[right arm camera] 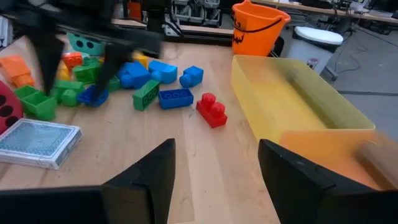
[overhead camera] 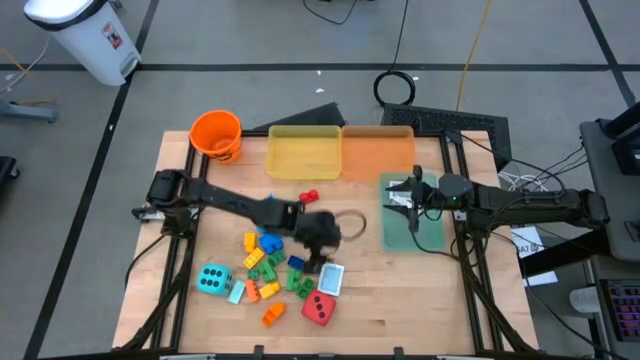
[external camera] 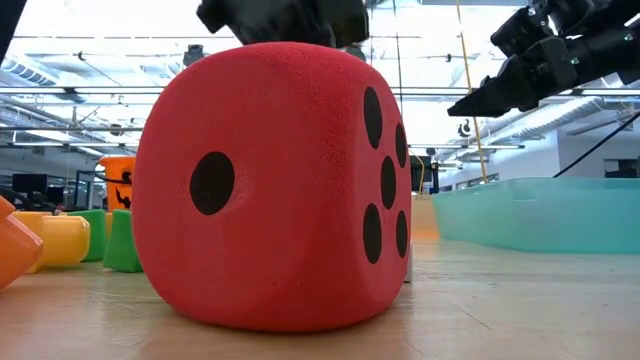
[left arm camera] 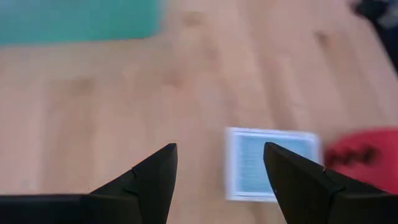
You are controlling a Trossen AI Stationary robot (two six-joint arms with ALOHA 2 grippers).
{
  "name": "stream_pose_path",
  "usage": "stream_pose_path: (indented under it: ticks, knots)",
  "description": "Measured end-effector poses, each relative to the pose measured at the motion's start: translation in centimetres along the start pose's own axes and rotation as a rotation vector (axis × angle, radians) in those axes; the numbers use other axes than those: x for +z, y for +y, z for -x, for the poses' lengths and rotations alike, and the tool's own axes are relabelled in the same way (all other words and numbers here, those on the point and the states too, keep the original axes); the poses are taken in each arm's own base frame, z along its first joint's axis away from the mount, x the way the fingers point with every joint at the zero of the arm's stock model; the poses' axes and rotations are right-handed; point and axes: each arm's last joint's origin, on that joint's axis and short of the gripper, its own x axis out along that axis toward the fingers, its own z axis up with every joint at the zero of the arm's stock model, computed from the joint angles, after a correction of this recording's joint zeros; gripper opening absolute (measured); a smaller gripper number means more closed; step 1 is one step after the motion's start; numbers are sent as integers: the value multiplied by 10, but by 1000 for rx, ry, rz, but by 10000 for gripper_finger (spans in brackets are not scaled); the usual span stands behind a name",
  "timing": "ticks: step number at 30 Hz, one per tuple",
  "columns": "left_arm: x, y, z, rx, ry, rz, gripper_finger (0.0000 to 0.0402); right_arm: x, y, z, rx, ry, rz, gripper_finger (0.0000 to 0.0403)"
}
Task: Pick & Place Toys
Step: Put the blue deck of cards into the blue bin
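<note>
The jaws of our left gripper [left arm camera: 217, 180] stand apart with nothing between them, and just ahead of them the card deck [left arm camera: 268, 163] lies flat on the wood, the red die [left arm camera: 360, 155] close beside it. We judge that the step in hand is the approach to the deck: next we must lower the fingers around its edges and close, without pushing the die. From above, the left arm reaches across the table from its base, over the bricks [overhead camera: 265, 262], with the wrist hanging above the deck [overhead camera: 331, 279].

The right gripper [right arm camera: 214, 180] also has its jaws apart and empty. It waits over the green tray [overhead camera: 430, 232], the arm stretched in from the right side. The cyan die [overhead camera: 213, 280] sits well apart, at the left of the pile.
</note>
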Motion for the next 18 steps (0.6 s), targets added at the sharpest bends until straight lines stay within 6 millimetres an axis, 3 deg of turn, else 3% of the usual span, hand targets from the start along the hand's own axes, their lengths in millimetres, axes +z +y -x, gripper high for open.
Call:
stream_pose_path:
  ticks: [3,6,11,18]
  knots:
    - [-2,-25,-10,-41,4,-110,246,0,0,0,1,0,-20,199]
    - [-6,-36,-27,-63,2,-129,246,0,0,0,2,0,-24,199]
    - [-17,-35,-53,-89,24,-134,246,0,0,0,2,-4,-25,199]
    - [-30,-16,-69,21,94,-174,246,1,0,0,2,-7,-50,199]
